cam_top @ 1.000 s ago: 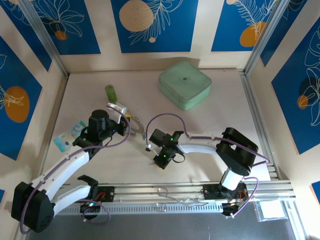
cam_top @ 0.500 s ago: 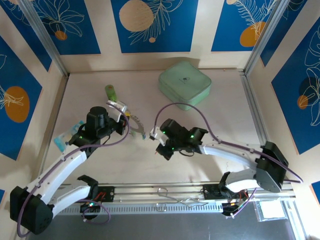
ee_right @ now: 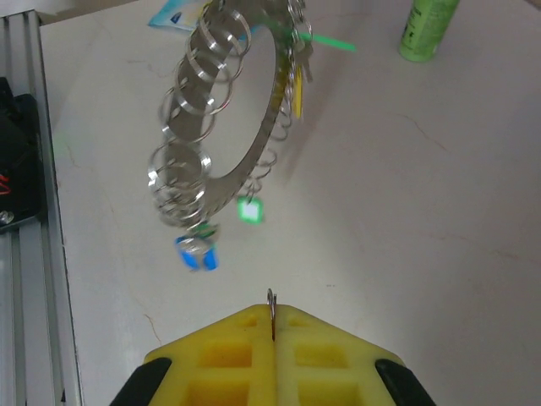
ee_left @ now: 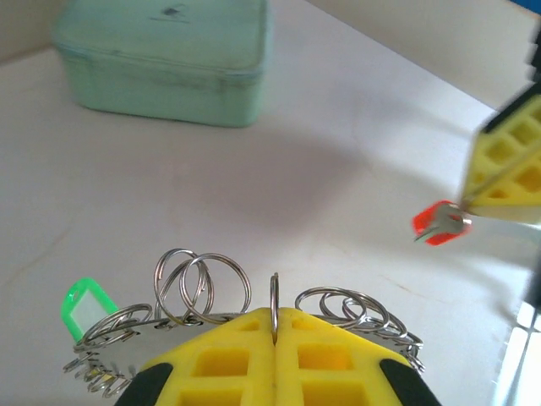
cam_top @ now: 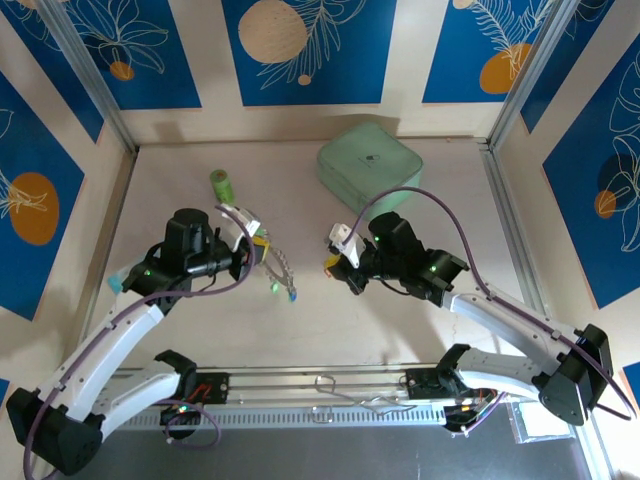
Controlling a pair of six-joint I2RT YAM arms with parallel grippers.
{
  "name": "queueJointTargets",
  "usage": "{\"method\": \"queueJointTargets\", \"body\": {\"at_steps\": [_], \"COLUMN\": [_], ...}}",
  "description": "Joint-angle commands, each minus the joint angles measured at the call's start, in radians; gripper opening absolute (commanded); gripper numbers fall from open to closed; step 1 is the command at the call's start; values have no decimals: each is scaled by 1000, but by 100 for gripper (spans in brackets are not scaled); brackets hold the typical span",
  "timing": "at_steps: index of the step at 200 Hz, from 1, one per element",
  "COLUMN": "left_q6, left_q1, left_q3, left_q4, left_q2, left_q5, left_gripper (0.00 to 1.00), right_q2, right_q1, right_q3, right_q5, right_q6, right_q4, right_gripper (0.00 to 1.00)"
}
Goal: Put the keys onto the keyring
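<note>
Pale surface [cam_top: 300, 330] is lying below both arms. The left tool [ee_left: 275, 317], jaws pressed together, is gripping the keyring [ee_right: 270, 118] and holding it tilted, clear of the surface. A green-tagged key [ee_right: 249, 210] and a blue-tagged key [ee_right: 199, 254] are hanging from it. Nearby but apart, the right tool [ee_right: 272, 313] is pinching a red-tagged key [ee_left: 439, 224] by its small split ring.

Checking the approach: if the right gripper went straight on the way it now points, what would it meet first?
Probably the keyring, held up by the left gripper, ahead of the right gripper and its red key. Depth is unclear; the hanging green key might be touched first.
</note>
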Motion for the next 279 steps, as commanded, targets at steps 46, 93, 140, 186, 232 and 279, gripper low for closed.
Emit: {"method": "queueJointTargets", "body": {"at_steps": [46, 93, 140, 186, 232, 279], "left_q6": [-3, -54, -38, -52, -65, -68], "left_q1": [-110, -187, -230, -245, -257, -263], "left_q3": [59, 112, 115, 156, 166, 168], "left_q4": [-85, -149, -141, -167, -160, -151], "left_q2": [34, 130, 139, 182, 189, 196], "left_q5": [169, 204, 143, 97, 73, 69], "left_gripper": [0, 0, 0, 0, 0, 0], "right_q2": [-38, -50, -78, -71, -44, -32], "right_q1": [70, 147, 195, 220, 226, 228], "right_q3": [-15, -51, -74, -54, -32, -31], "right_q5": [104, 225, 223, 233, 275, 269], "right_q6": [-336, -498, -616, -613, -585, -566], "right_q4": [74, 181, 188, 154, 144, 162], "right_gripper": [0, 0, 0, 0, 0, 0]}}
